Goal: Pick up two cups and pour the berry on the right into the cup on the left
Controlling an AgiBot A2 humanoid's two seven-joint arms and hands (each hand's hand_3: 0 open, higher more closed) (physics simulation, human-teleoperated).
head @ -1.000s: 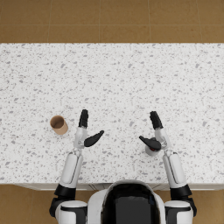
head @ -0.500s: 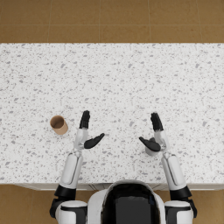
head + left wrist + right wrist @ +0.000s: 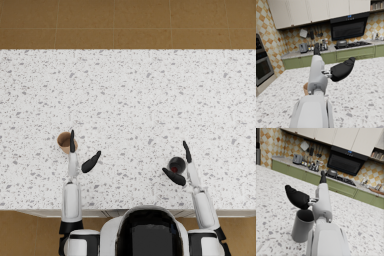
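A pale speckled worktop (image 3: 130, 100) spreads wide; the left hand (image 3: 80, 157) sits at its near left, fingers spread and gripping nothing, its straight fingers just beside the brown cup (image 3: 64, 142); the right hand (image 3: 181, 165) is likewise open at the near right, thumb and fingers either side of the dark grey cup (image 3: 176, 164); something red, the berry (image 3: 174, 169), shows inside it.

The head view looks steeply down on the speckled desk (image 3: 130, 100) from above, taking in both arms. Each wrist view sits on its forearm, low and close, facing along it toward the kitchen cabinets (image 3: 293, 62). All three share the desk; both wrist views share the stove (image 3: 342, 179).
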